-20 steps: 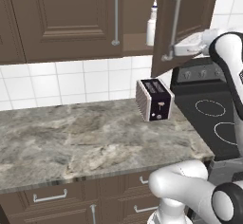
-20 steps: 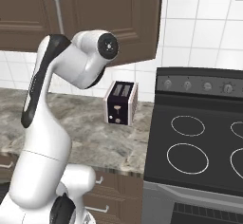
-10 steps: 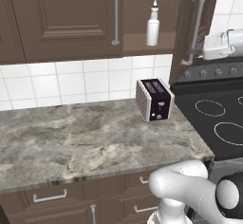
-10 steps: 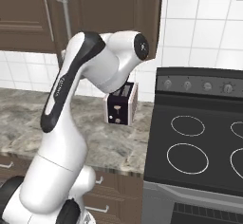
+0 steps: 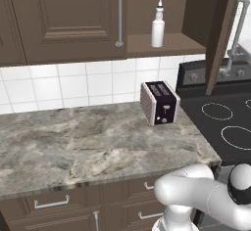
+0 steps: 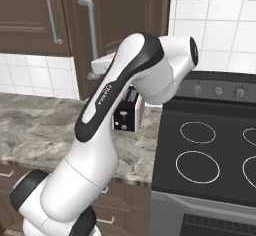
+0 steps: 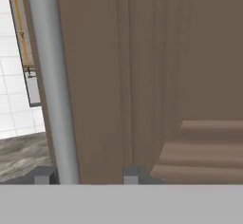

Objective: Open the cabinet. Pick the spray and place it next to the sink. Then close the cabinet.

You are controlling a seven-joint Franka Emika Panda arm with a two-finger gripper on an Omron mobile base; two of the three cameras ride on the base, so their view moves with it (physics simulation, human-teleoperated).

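Observation:
The cabinet's right door point(image 5: 221, 34) stands swung wide open, edge-on in the left base view, with its silver bar handle point(image 5: 238, 27) on the far side. The white spray point(image 5: 157, 23) stands upright on the exposed shelf, untouched. My gripper point(image 5: 229, 65) is at the lower end of that handle point(image 6: 90, 30), right of the spray. In the hand view the handle point(image 7: 52, 85) runs between my fingertips point(image 7: 42, 175), close to the left one and with a gap to the right one; the gripper point(image 7: 86, 174) is open around it. The sink is out of view.
A black-and-silver toaster point(image 5: 160, 103) sits on the marble counter point(image 5: 83, 142) below the shelf. The black stovetop point(image 5: 228, 122) lies to the right. The left cabinet door point(image 5: 68, 19) is shut. Drawers point(image 5: 51, 203) run under the counter.
The right cabinet door has swung from partly open to wide open, my hand travelling right with its handle. The spray on the shelf now shows fully.

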